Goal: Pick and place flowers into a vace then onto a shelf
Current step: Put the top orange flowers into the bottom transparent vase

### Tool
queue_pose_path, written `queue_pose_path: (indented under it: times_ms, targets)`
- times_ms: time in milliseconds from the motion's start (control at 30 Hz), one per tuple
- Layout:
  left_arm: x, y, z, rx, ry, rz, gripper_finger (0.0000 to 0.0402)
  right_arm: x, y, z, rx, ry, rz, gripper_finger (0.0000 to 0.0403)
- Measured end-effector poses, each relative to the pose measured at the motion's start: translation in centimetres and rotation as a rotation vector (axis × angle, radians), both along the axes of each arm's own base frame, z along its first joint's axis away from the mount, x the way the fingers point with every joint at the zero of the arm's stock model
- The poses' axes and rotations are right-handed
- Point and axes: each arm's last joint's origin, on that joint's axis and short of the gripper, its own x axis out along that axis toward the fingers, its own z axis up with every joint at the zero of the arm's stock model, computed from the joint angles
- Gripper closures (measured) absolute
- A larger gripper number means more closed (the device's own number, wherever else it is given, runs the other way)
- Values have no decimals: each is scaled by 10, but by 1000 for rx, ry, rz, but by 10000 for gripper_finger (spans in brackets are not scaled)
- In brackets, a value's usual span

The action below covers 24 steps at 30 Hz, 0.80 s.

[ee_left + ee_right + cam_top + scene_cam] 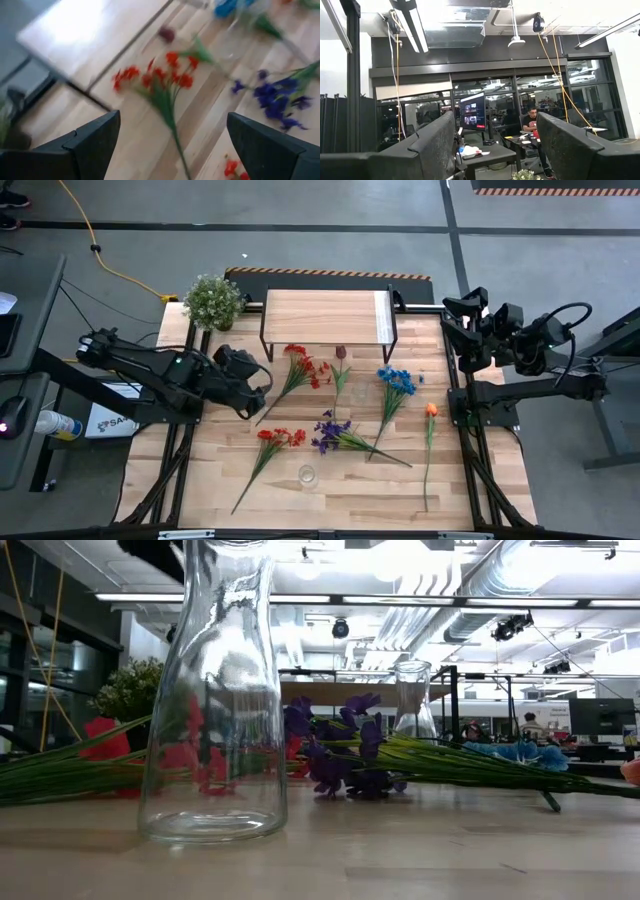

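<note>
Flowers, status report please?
Left end effector open beside red flower. Right end effector open, parked at table edge. Flowers loose; vase empty. Nothing blocking.

My left wrist view is smearing the flowers (165,82) and the shelf (90,35) into soft shapes. In the low view, the near glass vase (215,690) is running off the top edge and showing the red blooms behind it. From above, that vase (307,475) is showing too small for detail.
</note>
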Motion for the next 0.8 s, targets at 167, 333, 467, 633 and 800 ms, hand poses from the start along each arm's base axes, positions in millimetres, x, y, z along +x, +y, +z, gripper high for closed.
queue_pose_path:
  times_ms: [167, 333, 467, 633, 800]
  targets:
    - [11, 6, -12, -106, 55, 81, 5, 0, 0, 0, 0, 1, 0, 132]
    - [34, 18, -34, -179, 195, 122, 5, 3, 0, -1, 7, 11, 4, 132]
    - [54, 28, -54, -214, 305, 106, 5, 3, 0, -2, 39, 9, 23, 132]
    - [81, 39, -81, -203, 379, 87, 5, 2, 0, -2, 46, 13, 41, 132]
    - [103, 46, -105, -237, 316, 50, 5, -2, 1, -2, 57, 5, 47, 132]
